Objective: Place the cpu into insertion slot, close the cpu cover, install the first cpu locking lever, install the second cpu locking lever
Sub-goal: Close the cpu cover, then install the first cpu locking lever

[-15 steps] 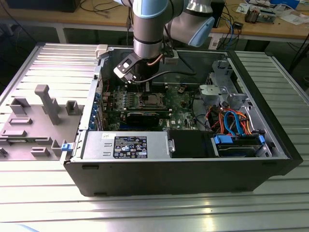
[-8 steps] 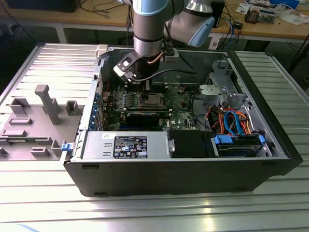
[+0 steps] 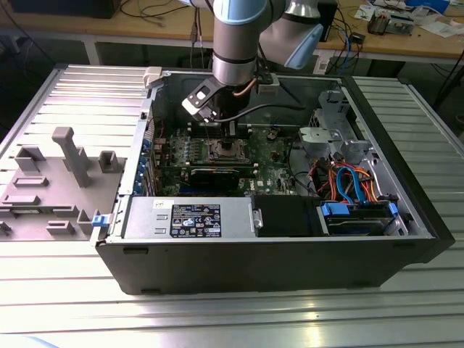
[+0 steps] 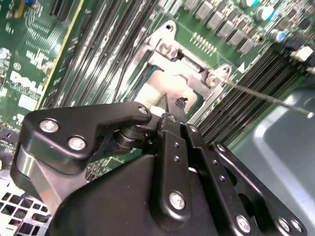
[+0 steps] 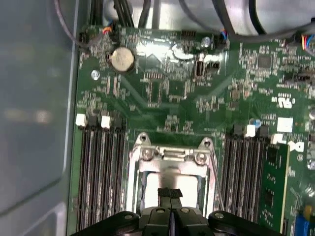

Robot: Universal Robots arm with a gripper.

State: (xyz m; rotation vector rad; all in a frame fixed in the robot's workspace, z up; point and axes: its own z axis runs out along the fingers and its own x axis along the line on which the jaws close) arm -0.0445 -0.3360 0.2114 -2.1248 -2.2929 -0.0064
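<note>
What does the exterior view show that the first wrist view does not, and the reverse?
Exterior view: the computer case, the silver power-supply box, the grey tray beside the case, the arm. First wrist view: a round coin battery, memory slots, and the gripper shut over the cpu cover. Both: the green board and the insertion slot.

Open black computer case (image 3: pixel 268 264) on ribbed metal table (image 3: pixel 217 319), silver power supply (image 3: pixel 235 216), grey plastic fixtures (image 3: pixel 69 156), coin battery (image 5: pixel 122 59).

Insertion slot (image 5: pixel 170 179) flanked by memory slots (image 5: pixel 101 177) both sides; thin lever rod (image 4: pixel 266 97) juts alongside; case wall (image 5: pixel 34 123) near.
</note>
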